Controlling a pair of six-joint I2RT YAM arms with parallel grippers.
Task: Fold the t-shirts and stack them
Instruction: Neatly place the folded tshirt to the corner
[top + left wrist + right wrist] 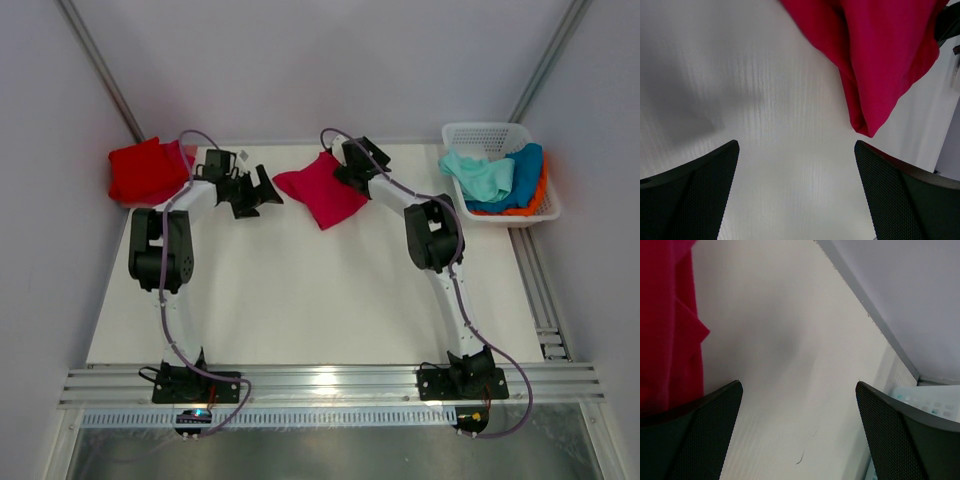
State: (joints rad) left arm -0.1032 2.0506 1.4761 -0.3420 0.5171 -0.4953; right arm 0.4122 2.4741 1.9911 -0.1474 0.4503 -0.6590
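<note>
A folded crimson-pink tee (322,192) lies at the far middle of the counter (300,300), between the left jaws and right jaws, both wide open and empty. A folded red tee (145,172) sits far-left by the wall. The basket (452,133), far-right, holds a mint tee (478,175), blue tee (525,168) and orange tee (537,203). The near counter lies open.

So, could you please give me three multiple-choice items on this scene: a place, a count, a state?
1. The white basket stands: A far right corner; B far left corner; C between the arm bases.
2. Count of t-shirts on the table outside it: A one; B two; C four.
3. The left gripper is: A open, empty; B shut on cloth; C shut on the basket.
Key: 1A, top view shows it far right; 2B, one red, one crimson-pink; 3A, fingers apart over bare table.
</note>
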